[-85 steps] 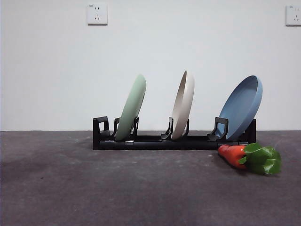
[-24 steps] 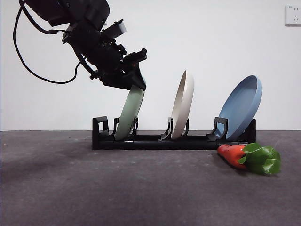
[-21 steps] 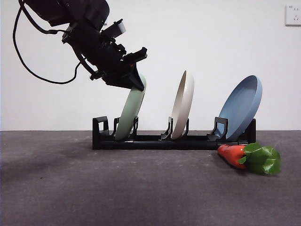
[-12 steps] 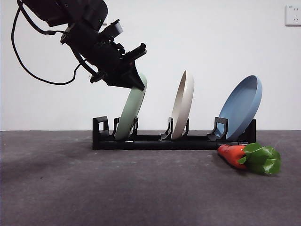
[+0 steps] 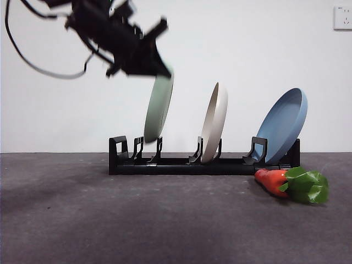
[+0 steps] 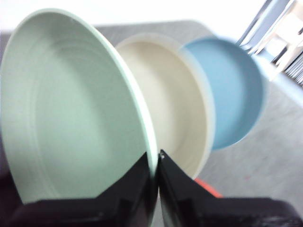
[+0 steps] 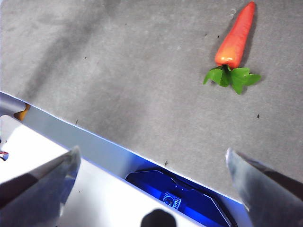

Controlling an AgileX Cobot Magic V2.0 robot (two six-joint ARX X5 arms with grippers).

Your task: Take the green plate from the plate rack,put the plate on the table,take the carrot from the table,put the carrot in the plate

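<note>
Here the green plate (image 5: 159,107) is held on edge in the air by the left gripper (image 5: 163,70), whose two jaws are pressed together on the plate's upper rim; in the left wrist view the rim of the green plate (image 6: 71,109) is seen pinched between the closed jaws of the left gripper (image 6: 156,163). The plate's lower edge is seen clear of the plate rack (image 5: 203,162), hanging just above the rack's left-hand slot, and the plate is tilted with its top leaning toward the right. The arm is blurred in the front view, entering from the top left corner. Two other plates are left standing in the rack: a cream plate (image 5: 214,122) in the middle slot and a blue plate (image 5: 282,125) at the right end, both leaning to the right. In the left wrist view the cream plate (image 6: 173,99) and the blue plate (image 6: 234,90) are shown lined up behind the green one. The carrot (image 5: 291,183) is lying on the table (image 5: 110,220) just beside the right end of the rack, toward the table's front, its leafy top pointing right. In the right wrist view the carrot (image 7: 235,45) is seen well apart from the right gripper (image 7: 154,163), whose jaws are spread wide over the table's edge.
</note>
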